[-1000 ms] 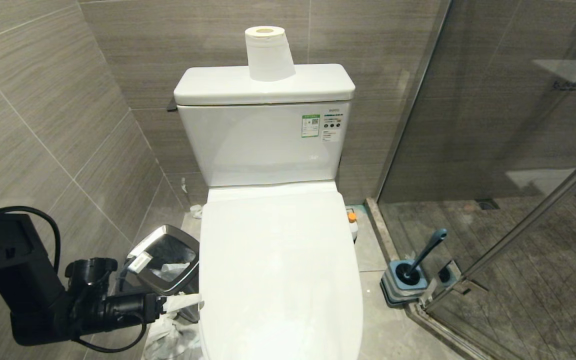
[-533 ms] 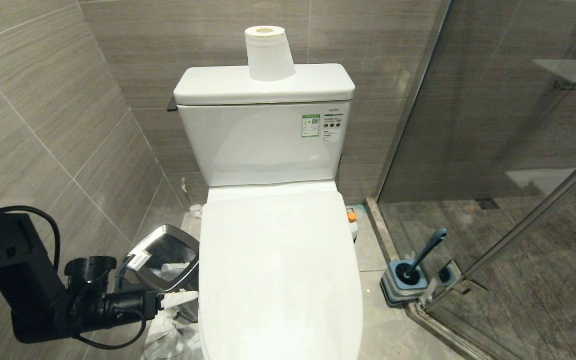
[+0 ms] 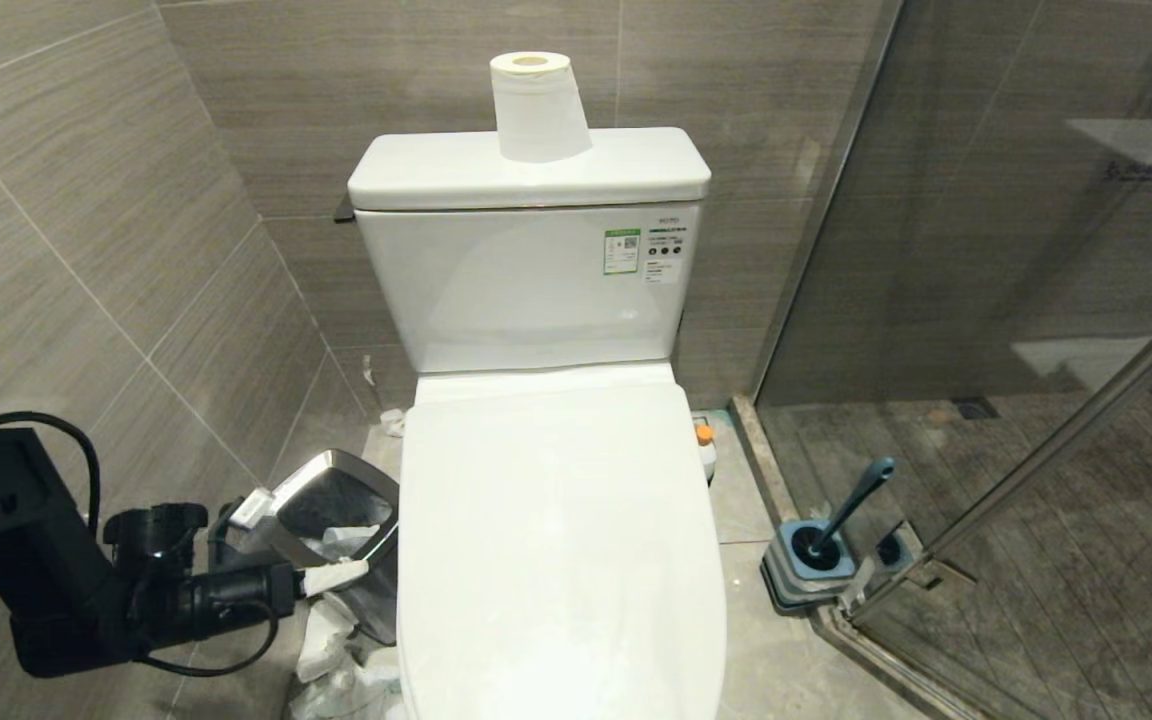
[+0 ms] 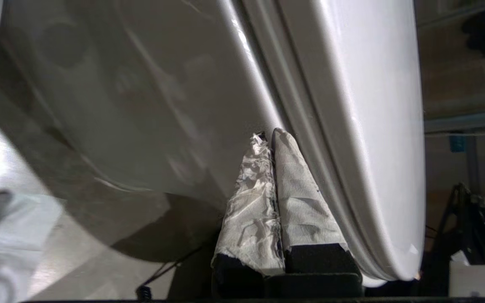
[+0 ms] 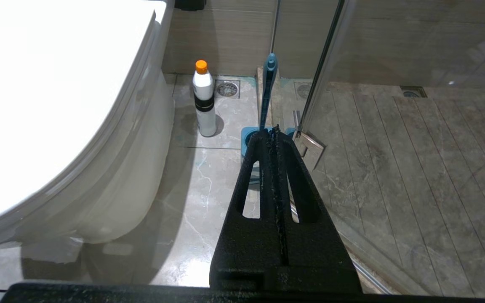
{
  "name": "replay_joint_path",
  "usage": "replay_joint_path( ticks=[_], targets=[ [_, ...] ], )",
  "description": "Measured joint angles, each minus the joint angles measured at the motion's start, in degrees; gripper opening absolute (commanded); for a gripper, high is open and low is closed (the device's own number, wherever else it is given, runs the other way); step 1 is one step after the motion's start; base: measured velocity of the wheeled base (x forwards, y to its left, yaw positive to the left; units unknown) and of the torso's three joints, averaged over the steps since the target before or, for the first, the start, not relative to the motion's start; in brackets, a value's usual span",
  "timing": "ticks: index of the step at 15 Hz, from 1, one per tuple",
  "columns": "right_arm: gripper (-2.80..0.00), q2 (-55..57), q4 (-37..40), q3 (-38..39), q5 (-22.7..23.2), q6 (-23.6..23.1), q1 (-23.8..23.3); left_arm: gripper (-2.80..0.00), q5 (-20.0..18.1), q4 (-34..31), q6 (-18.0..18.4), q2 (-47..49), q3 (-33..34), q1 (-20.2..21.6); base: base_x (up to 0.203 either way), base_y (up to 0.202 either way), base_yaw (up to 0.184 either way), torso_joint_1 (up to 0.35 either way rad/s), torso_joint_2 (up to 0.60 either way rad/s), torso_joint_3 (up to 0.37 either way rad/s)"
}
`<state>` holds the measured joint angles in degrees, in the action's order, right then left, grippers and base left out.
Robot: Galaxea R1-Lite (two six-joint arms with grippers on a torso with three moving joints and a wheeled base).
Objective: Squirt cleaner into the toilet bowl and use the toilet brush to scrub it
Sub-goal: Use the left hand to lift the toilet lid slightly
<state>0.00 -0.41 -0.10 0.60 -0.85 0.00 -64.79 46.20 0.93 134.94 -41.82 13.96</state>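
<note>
- The lid (image 3: pixel 561 540) is down over the bowl (image 4: pixel 141 105), so nothing has gone in: no cleaner squirted, no scrubbing done. Raising the lid looks like the first job left.
- The left gripper (image 3: pixel 336 577) sits low at the lid's left edge, its paper-wrapped fingers (image 4: pixel 263 198) pressed together with nothing between them, tips just under the rim.
- The right gripper (image 5: pixel 274 134) hangs closed and empty, aimed at the floor right of the toilet.
- The cleaner (image 5: pixel 203 99) stands upright on the floor beside the bowl, untouched.
- The brush (image 3: pixel 851 505) rests in its holder (image 3: pixel 811 570), near the glass door (image 3: pixel 1036 300).
- Left side is tight: a steel bin (image 3: pixel 331 515) and crumpled paper (image 3: pixel 336 650) crowd the gripper against the wall. The right floor offers more room, bounded by the glass.
</note>
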Motion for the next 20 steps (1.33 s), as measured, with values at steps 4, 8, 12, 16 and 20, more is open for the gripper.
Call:
replay_joint_path(
  ticks=[4,8,12,16,20],
  targets=[
    [-2.80,0.00,0.00,0.00,0.00,-0.02,0.00,-2.80,0.18,4.65,-3.19,2.99,-3.21,3.25,0.000,0.000,0.000,0.000,0.00,0.000],
    [-2.80,0.00,0.00,0.00,-0.02,0.00,0.00,-2.80,0.16,4.25,-6.13,2.74,-3.21,3.90,0.000,0.000,0.000,0.000,0.00,0.000],
    [-2.80,0.00,0.00,0.00,0.01,0.01,0.00,-2.80,-0.33,3.52,-9.35,1.33,-2.77,4.01,0.000,0.000,0.000,0.003,0.00,-0.138],
    [-2.80,0.00,-0.02,0.00,-0.02,0.00,0.00,-2.80,-0.30,3.35,-9.44,0.78,-2.74,4.13,0.000,0.000,0.000,0.002,0.00,-0.126],
    [-2.80,0.00,0.00,0.00,-0.01,0.00,0.00,-2.80,-1.25,3.41,-9.36,-0.24,-2.63,4.61,0.000,0.000,0.000,0.000,0.00,-0.007]
  ],
)
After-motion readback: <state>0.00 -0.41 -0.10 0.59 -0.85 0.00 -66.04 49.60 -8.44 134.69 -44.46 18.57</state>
